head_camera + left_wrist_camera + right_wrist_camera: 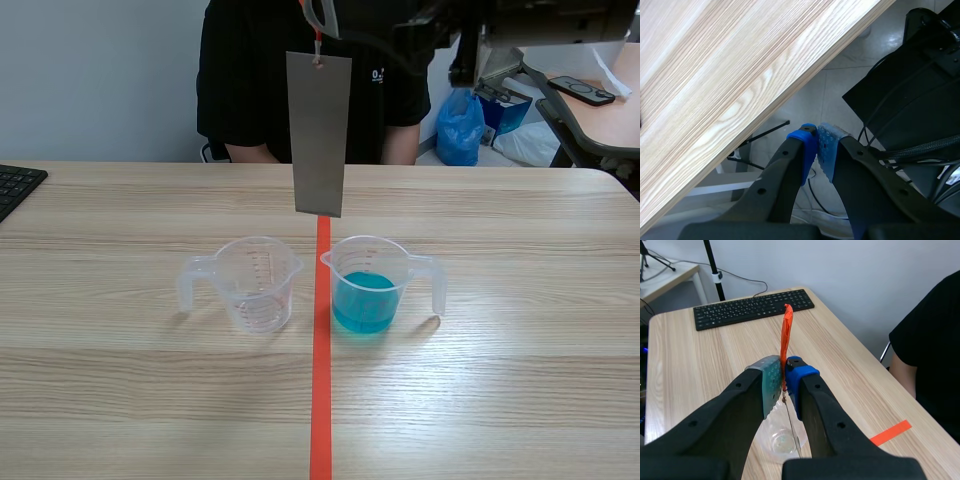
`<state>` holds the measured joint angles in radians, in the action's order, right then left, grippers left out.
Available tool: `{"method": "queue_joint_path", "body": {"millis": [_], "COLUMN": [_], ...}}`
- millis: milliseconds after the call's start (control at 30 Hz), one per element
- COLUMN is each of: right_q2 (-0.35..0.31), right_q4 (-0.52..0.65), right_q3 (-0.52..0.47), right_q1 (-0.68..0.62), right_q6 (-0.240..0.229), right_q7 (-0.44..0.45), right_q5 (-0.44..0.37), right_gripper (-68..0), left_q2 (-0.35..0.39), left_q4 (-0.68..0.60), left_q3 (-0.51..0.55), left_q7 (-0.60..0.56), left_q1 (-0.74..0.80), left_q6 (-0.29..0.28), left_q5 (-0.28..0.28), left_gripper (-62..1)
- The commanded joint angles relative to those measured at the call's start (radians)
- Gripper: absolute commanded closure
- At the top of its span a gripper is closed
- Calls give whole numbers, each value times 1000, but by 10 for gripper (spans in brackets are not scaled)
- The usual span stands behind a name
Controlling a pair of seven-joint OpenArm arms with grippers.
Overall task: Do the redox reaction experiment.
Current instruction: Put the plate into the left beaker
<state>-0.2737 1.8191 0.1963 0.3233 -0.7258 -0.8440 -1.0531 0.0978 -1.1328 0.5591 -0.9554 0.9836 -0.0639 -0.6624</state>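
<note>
While the right jaws pinch the orange-red tag (786, 337) of a grey metal strip (319, 133), two cups stand on the bench (120, 400) below.

From the left: a black keyboard (15, 188) lies at the bench's edge, and the left jaws are closed on nothing, pads (809, 147) together, off the bench's side over the floor. A clear empty measuring cup (256, 283), handle to the left, stands just left of the tape line (321, 400); its printed scale is too small to read. The strip hangs upright in the air above that line, clear of both cups. Just right of the line stands a like cup of blue liquid (368, 290), handle to the right. Across the bench is a person in a black shirt (250, 90) whose white print, partly hidden, starts "0.".
</note>
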Motion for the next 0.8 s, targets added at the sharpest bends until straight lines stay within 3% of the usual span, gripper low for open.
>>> {"method": "queue_joint_path", "body": {"millis": [0, 333, 767], "right_q2": [21, 154, 217], "right_q4": [15, -48, -188], "right_q3": [18, 121, 170], "right_q1": [29, 66, 110], "right_q6": [-1, -1, -20], "right_q7": [12, 40, 119], "right_q5": [6, 152, 248], "right_gripper": [-15, -15, -15], "left_q2": [5, 14, 76], "left_q4": [-7, -7, -7], "left_q3": [2, -34, -135], "left_q7": [-16, -16, 2], "left_q1": [17, 29, 53], "left_q6": [-2, -1, -1], "left_q5": [6, 6, 8], "left_gripper": [-40, -40, -40]}}
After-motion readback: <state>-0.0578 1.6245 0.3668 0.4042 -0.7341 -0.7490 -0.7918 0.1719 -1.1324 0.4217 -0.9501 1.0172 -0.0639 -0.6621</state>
